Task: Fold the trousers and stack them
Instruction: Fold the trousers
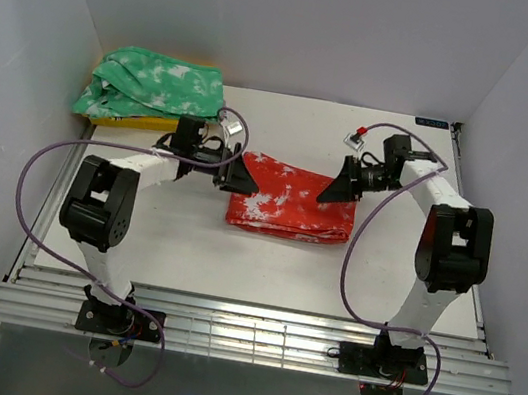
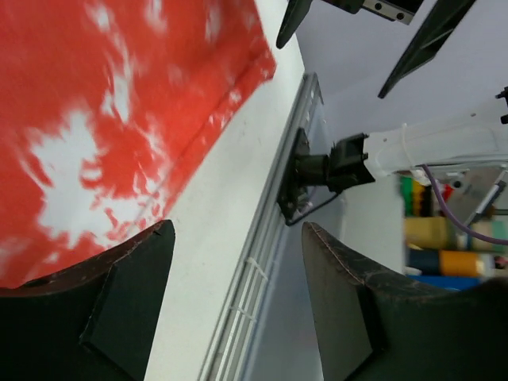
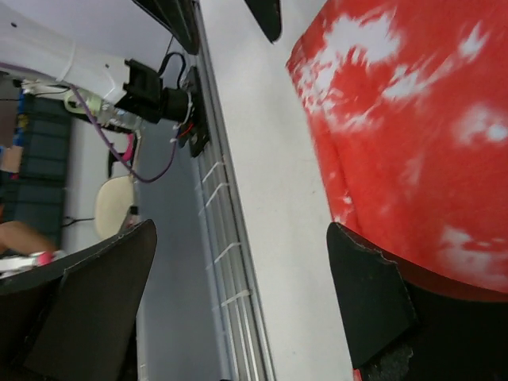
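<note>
The red-orange trousers (image 1: 293, 198) with white tie-dye splotches lie folded into a flat rectangle at the middle of the table. My left gripper (image 1: 241, 172) is open and empty above their far left corner. My right gripper (image 1: 341, 183) is open and empty above their far right corner. In the left wrist view the trousers (image 2: 87, 119) fill the upper left, above my spread fingers (image 2: 131, 298). In the right wrist view the trousers (image 3: 413, 135) fill the right side, and one of my fingers (image 3: 369, 298) overlaps their edge.
A green white-mottled garment (image 1: 156, 86) lies on a yellow cloth (image 1: 130, 118) at the far left corner of the table. Purple cables (image 1: 37, 190) loop from both arms. The slotted rail (image 1: 251, 332) runs along the table's near edge. White walls enclose three sides.
</note>
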`<action>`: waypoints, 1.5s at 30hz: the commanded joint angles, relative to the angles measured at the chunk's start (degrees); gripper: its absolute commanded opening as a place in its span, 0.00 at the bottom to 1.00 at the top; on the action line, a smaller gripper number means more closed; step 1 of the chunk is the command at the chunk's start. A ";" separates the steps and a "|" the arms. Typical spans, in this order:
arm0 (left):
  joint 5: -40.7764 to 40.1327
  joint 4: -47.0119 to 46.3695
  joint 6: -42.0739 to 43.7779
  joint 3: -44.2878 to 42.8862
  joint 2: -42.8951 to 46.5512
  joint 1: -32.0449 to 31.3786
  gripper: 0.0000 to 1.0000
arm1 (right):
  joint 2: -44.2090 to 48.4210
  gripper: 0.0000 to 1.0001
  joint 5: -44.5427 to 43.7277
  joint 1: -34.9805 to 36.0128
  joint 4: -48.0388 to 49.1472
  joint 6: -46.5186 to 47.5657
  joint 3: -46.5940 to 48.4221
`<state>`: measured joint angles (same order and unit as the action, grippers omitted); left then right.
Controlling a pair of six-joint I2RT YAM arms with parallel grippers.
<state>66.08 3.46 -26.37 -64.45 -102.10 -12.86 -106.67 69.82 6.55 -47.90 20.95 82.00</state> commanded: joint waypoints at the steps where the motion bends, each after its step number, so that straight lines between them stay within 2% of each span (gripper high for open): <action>1: 2.56 -11.99 -8.96 6.25 -1.07 -2.34 0.75 | -1.60 0.93 3.67 0.66 5.44 -3.90 -7.10; 7: -0.68 -16.29 -11.07 10.92 -11.43 -0.76 0.75 | -9.32 0.94 -2.30 -5.65 10.36 -2.93 -16.59; 9: -1.48 -16.38 -11.77 10.57 -13.02 -0.32 0.74 | -11.00 0.94 -4.86 -8.28 14.49 -4.51 -17.48; 12: -0.87 -16.12 -11.51 9.87 -13.04 -0.32 0.74 | -12.42 0.94 -6.63 -8.57 12.58 -2.59 -16.26; 14: 3.33 -15.95 -10.72 8.30 -10.41 -0.58 0.74 | -11.02 0.94 -5.23 -8.13 8.72 -0.40 -12.84; 15: 4.83 -12.64 -9.59 7.07 -8.92 -0.93 0.74 | -10.49 0.94 -4.61 -7.95 2.70 2.92 -10.74; 16: 5.19 -9.56 -5.84 5.31 -7.51 -1.02 0.75 | -9.09 0.94 -3.56 -7.95 0.03 4.09 -6.11; 18: 6.95 -7.51 -5.18 0.32 -4.78 -0.94 0.75 | -7.85 0.95 -2.77 -8.04 -4.20 4.54 -1.42; 20: 6.09 -6.90 -5.62 -3.39 -4.59 -0.85 0.75 | -6.71 0.95 -0.75 -7.95 -3.87 2.53 3.67; 21: 5.29 -9.15 -6.67 -6.10 -5.38 -0.94 0.75 | -6.62 0.95 -0.22 -7.87 -0.04 -2.09 4.48; 22: 4.76 -12.14 -11.20 -6.74 -6.26 -0.94 0.75 | -7.05 0.95 0.40 -7.78 2.96 -4.93 4.92; 25: 0.90 -18.39 -15.10 -10.78 -11.43 -0.94 0.75 | -9.59 0.95 -1.17 -7.08 12.61 -12.22 5.54; 29: -4.38 -27.62 -24.66 -14.03 -19.43 -0.50 0.76 | -14.43 0.94 -2.49 -6.55 19.85 -17.52 5.02; 32: -6.14 -30.45 -26.19 -17.81 -25.94 -0.32 0.76 | -18.12 0.94 -4.60 -6.55 21.53 -17.00 4.40; 37: -7.99 -30.27 -24.43 -18.26 -32.09 0.12 0.76 | -22.78 0.93 -8.46 -6.55 24.08 -15.77 4.92; 41: -6.85 -29.22 -20.40 -21.49 -32.11 0.82 0.76 | -23.85 0.93 -10.58 -6.81 23.91 -15.24 10.10; 44: -6.75 -23.52 -12.76 -24.84 -29.13 0.91 0.80 | -22.62 0.95 -11.55 -7.07 21.89 -14.89 16.42; 45: -6.93 -17.41 -10.22 -27.37 -26.51 0.91 0.80 | -21.22 0.95 -11.64 -7.25 20.58 -14.10 18.18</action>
<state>60.71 -23.00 -45.65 -86.65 -134.56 -12.69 -128.88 64.82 -0.08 -27.70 3.77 94.21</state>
